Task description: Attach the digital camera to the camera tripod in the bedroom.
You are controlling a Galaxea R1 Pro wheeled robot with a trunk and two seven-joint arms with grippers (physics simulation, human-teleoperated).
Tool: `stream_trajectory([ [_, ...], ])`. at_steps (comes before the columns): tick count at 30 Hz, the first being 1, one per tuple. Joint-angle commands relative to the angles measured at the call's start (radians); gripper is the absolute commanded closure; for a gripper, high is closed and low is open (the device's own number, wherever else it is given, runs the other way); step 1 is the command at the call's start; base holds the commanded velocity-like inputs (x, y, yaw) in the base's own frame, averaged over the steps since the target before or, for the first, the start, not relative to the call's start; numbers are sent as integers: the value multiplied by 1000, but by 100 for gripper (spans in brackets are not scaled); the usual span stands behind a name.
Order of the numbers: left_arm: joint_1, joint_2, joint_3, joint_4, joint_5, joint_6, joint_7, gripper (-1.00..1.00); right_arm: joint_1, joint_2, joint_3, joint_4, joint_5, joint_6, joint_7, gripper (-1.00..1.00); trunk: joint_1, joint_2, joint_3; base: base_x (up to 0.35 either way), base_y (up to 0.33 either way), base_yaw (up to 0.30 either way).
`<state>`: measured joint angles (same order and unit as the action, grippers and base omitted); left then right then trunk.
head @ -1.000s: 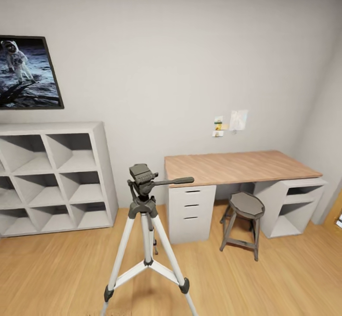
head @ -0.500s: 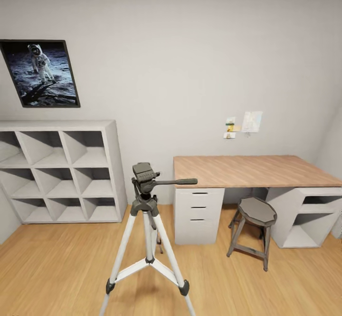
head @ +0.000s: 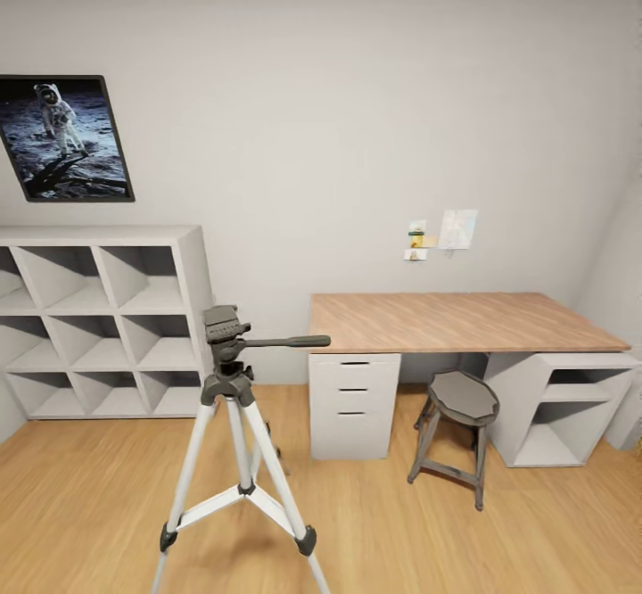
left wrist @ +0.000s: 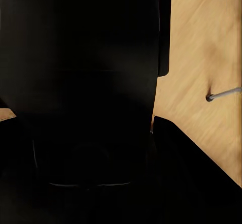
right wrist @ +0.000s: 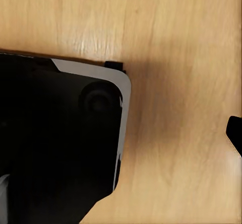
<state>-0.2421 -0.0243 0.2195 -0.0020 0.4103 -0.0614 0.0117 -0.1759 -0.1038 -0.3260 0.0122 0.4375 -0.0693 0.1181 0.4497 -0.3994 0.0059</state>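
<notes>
View has swung right since half a second ago; tripod (head: 234, 451) now stands left of centre (bare head), near table (head: 455, 320). Camera seen in left wrist view. Tool states: cannot tell. Still approaching.

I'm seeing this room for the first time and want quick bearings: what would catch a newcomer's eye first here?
The camera tripod stands out first, on the wood floor in the foreground left of centre, its pan handle pointing toward the desk. Behind it on the back wall hangs a framed astronaut poster above a white cube shelf. To the right sits a wood-topped desk with a grey stool in front.
</notes>
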Motion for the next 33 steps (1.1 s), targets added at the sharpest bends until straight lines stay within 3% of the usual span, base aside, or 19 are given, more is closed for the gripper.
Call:
stream_trajectory([
  [1,0,0,6,0,-4,-3,2,100,0,0,-8,1,8,-4,3,-100,0,-1,0,0,-274,0],
  [13,0,1,7,0,-4,-3,2,100,0,5,-8,2,11,8,4,-100,0,-1,0,0,-128,30],
  [33,0,2,7,0,-2,-4,2,100,0,1,-7,1,13,8,3,-100,0,-1,0,0,-3,264],
])
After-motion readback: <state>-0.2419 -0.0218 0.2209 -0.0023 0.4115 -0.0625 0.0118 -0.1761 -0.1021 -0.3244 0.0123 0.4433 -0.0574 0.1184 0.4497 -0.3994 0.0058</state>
